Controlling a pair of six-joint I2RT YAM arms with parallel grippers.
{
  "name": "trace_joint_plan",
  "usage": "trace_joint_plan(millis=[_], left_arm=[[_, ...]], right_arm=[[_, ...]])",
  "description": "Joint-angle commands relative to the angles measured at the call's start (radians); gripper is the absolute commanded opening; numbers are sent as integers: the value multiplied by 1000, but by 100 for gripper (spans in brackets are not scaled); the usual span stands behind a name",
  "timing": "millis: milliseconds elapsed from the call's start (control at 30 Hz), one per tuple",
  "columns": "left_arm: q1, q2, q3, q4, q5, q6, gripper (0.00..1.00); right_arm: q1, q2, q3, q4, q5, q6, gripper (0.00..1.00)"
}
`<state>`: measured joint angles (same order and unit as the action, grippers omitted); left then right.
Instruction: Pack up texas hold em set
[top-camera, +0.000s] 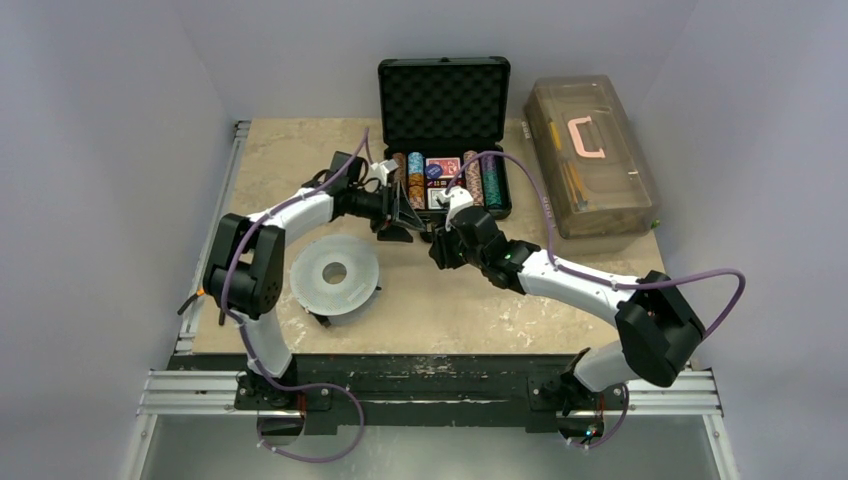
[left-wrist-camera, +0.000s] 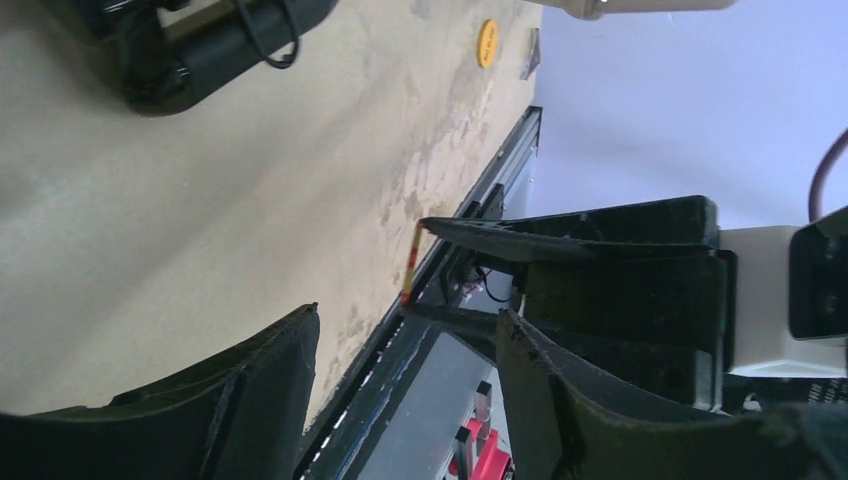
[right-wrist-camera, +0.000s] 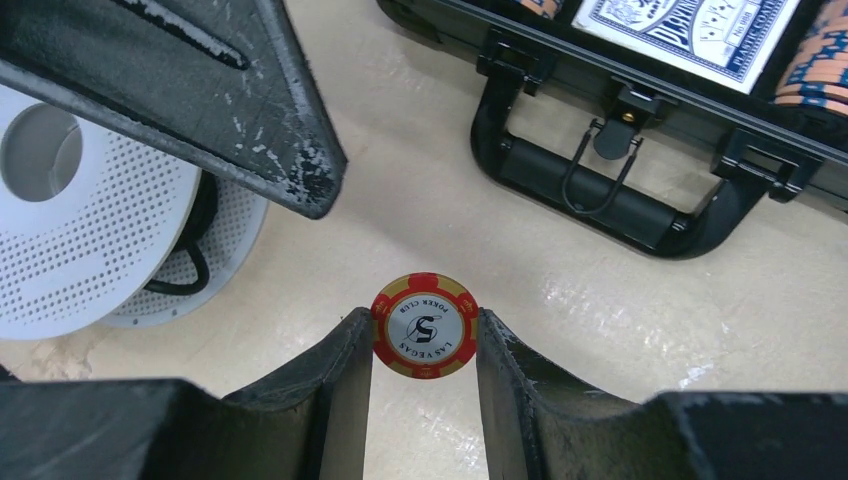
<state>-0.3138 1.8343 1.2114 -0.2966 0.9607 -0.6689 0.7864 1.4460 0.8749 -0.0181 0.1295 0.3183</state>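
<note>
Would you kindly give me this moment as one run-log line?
right gripper: jaws shut on red chip; left gripper: jaws open; briefcase: open

The black briefcase (top-camera: 444, 100) stands open at the far side of the table (top-camera: 450, 315), rows of poker chips (top-camera: 415, 180) flanking card decks (top-camera: 443, 167), a translucent toolbox (top-camera: 590, 170) to its right, a perforated disc (top-camera: 358, 285) near the left arm, left gripper (top-camera: 398, 215) and right gripper (top-camera: 450, 207) close together before it

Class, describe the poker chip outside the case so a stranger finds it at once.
Start at the open black briefcase at the table's far side. Just in front of its handle, the right end effector pinches a poker chip. Unlike the racked chips, it is alone, red-rimmed, marked 5.
</note>
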Motion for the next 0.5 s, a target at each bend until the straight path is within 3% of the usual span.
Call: trace_joint_plan(millis=[0, 467], left_arm=[[-28, 12, 76, -1, 75, 13, 63], [-67, 72, 136, -97, 72, 67, 49]], right_arm=[[4, -12, 39, 58, -69, -31, 13], [10, -24, 56, 61, -44, -24, 12]])
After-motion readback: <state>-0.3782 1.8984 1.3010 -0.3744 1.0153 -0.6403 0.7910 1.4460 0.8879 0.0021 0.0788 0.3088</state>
